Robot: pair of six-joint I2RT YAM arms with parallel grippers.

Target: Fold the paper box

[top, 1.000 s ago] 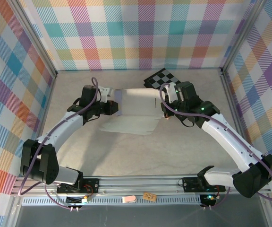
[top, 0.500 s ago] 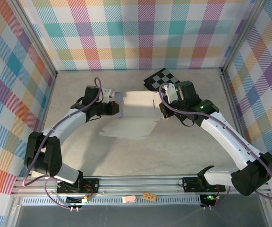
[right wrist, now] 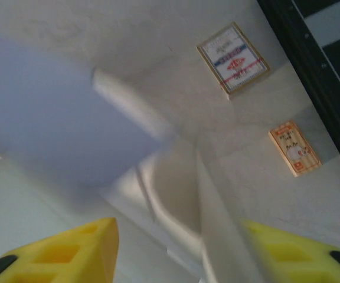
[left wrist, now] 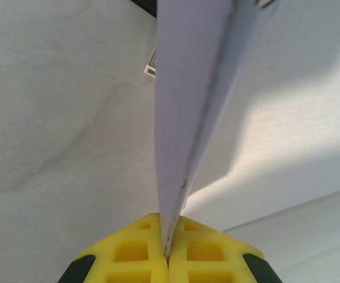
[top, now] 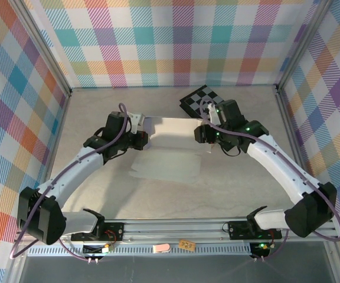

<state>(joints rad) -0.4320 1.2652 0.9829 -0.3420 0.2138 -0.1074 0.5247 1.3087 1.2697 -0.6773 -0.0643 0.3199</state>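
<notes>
My left pincer (left wrist: pixel 167 244) was closed tight on one edge of the paper box (top: pixel 171 127), which hung over the middle of the table (top: pixel 241 188), and my right pincer (right wrist: pixel 176 242) stood open at its other end.

Paper box (top: pixel 170 131): off-white die-cut sheet, partly folded, mid-table; far panel lifted off surface (seen edge-on from left wrist), off-white near flap lying flat.

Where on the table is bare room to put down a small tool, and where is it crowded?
Bare table lies between the paper box and the near rail, and at far left between the left arm and the wall. Crowded: centre back, where left gripper, right gripper, checkerboard and card packs gather.
</notes>
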